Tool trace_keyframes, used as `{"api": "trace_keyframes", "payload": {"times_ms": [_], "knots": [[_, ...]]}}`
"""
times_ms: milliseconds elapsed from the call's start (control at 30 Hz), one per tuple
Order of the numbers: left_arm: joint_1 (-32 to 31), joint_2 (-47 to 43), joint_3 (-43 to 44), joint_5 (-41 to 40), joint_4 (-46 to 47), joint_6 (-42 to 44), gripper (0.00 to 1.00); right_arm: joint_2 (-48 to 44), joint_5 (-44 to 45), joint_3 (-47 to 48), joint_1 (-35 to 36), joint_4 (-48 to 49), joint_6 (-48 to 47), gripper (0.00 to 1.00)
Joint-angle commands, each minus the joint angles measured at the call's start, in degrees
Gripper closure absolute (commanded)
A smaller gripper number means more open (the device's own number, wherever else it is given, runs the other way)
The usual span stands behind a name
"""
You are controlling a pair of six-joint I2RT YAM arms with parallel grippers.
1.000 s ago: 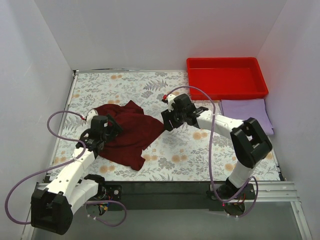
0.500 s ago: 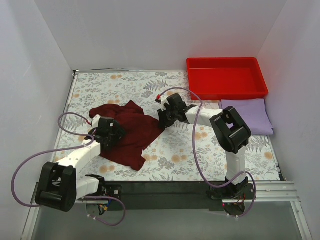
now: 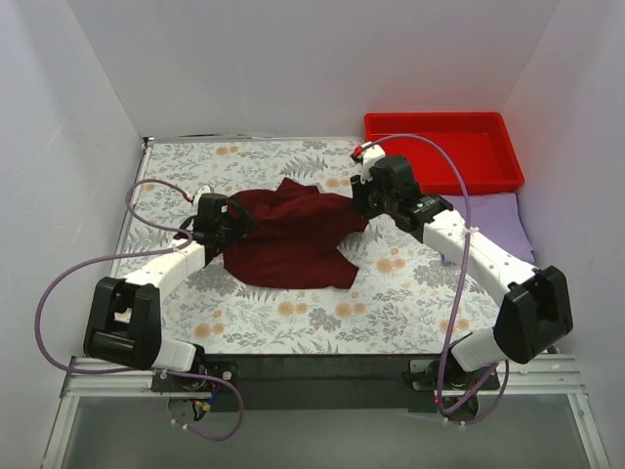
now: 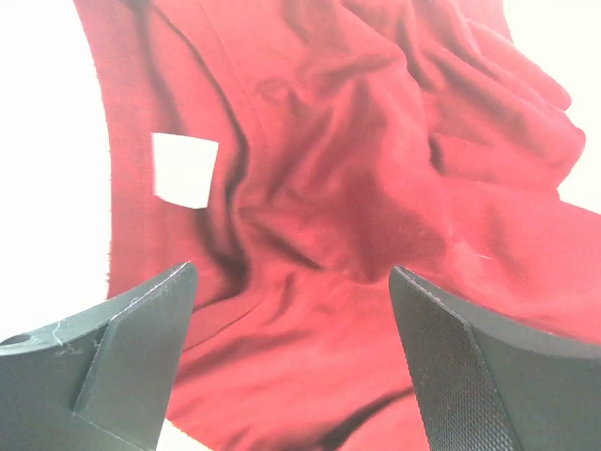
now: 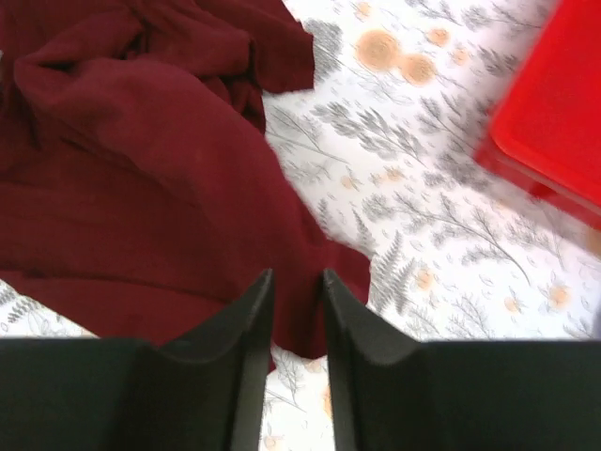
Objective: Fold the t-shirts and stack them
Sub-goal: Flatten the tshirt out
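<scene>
The dark maroon t-shirt (image 3: 288,239) lies crumpled mid-table, stretched toward the right. My right gripper (image 3: 361,207) is shut on its right edge, and in the right wrist view maroon cloth (image 5: 141,188) runs between the narrow jaws (image 5: 298,274). My left gripper (image 3: 234,227) hovers open over the shirt's left edge. The left wrist view shows its wide-apart fingers (image 4: 291,272) above wrinkled fabric (image 4: 376,188) with a white label (image 4: 185,169). The lavender t-shirt (image 3: 493,217) lies flat at the right, partly behind my right arm.
A bright red tray (image 3: 444,151) stands at the back right, and its corner (image 5: 554,113) shows in the right wrist view. The table wears a floral cloth (image 3: 195,171). White walls close in the left, back and right sides.
The right gripper has closed on the maroon shirt and pulled it to the right and back. The left gripper has shifted toward the back along the shirt's left edge, staying open.
</scene>
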Motion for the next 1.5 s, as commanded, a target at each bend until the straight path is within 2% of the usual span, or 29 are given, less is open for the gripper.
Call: {"api": "trace_keyframes", "payload": {"times_ms": [0, 67, 133, 167, 233, 367, 600, 1033, 1467], "knots": [[-1.35, -6.32, -0.45, 3.86, -1.10, 1.96, 0.18, -1.68, 10.84, -3.55, 0.29, -11.24, 0.35, 0.60], [-3.98, -9.21, -1.94, 3.08, -4.17, 1.00, 0.18, -5.45, 7.89, -7.93, 1.17, -10.29, 0.71, 0.52], [-5.83, -10.80, -3.35, 2.03, -5.68, 0.12, 0.18, -8.10, 2.18, -11.11, 1.78, -8.02, 0.09, 0.52], [-7.58, -11.42, -4.75, 1.50, -6.20, -0.32, 0.18, -9.33, -4.46, -12.60, 2.57, -6.60, -0.78, 0.52], [-8.39, -12.48, -6.25, 0.53, -6.30, -1.38, 0.18, -11.79, -10.83, -17.61, 2.84, -2.57, -1.66, 0.50], [-8.83, -9.85, -6.09, 0.61, -5.42, -2.17, 0.18, -10.32, -19.45, -19.12, 3.02, 0.35, -2.10, 0.49], [-8.92, 0.69, -0.82, -0.70, -3.57, 0.37, 0.18, 1.09, -21.40, -19.03, 3.02, 7.10, -2.11, 0.50], [-8.57, 17.83, 10.08, -8.35, -5.06, 3.54, 0.18, 11.83, -17.98, -10.07, 2.05, 9.05, -5.80, 0.54], [-8.56, 18.98, 11.05, -8.79, -6.39, 3.81, 0.18, 15.61, -25.62, -11.21, 1.88, 10.72, -6.33, 0.60]]}}
